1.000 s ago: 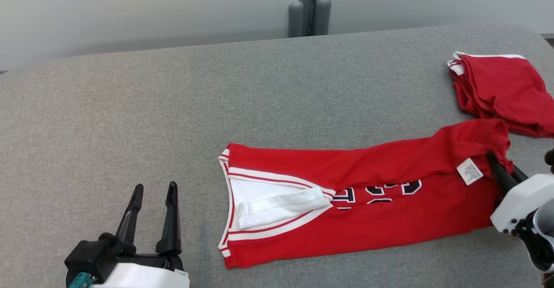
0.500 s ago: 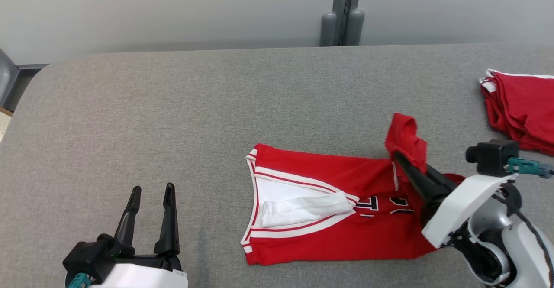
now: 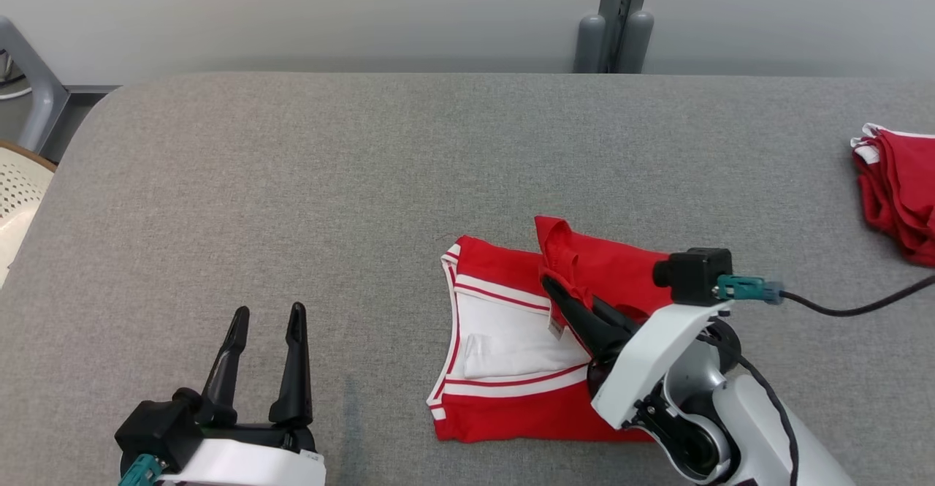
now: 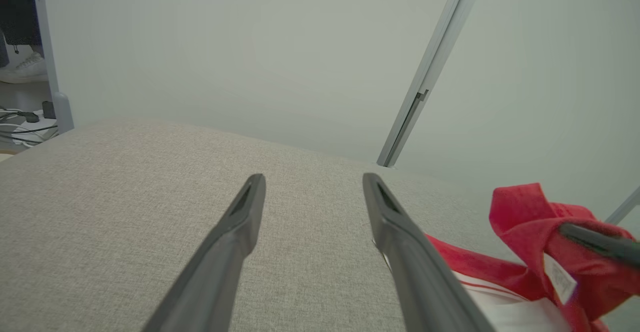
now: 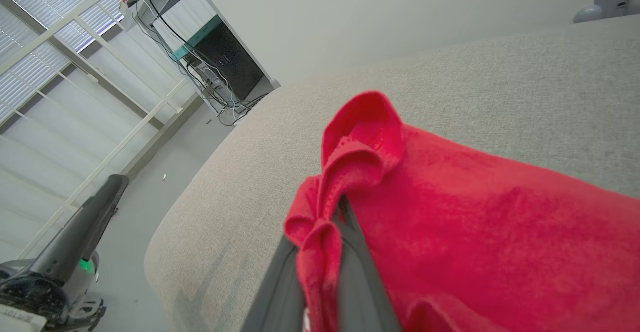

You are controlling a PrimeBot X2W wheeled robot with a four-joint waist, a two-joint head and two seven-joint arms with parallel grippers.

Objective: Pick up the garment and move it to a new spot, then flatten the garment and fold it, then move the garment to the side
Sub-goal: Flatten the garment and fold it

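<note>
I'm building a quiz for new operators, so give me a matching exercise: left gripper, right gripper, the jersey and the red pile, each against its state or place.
Things:
1. left gripper
2. right gripper
3. jersey
4. red pile

States:
A. lying at the right edge of the table, apart from both arms
B. jaws shut on a lifted fold of red cloth
C. partly folded over itself, white neck trim showing
D. jaws open, holding nothing

Pairs: 1-D, 2-B, 3-C, 4-A

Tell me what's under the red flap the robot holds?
The rest of the red jersey, its white collar panel peeking out. What lies right beneath the flap is covered.
</note>
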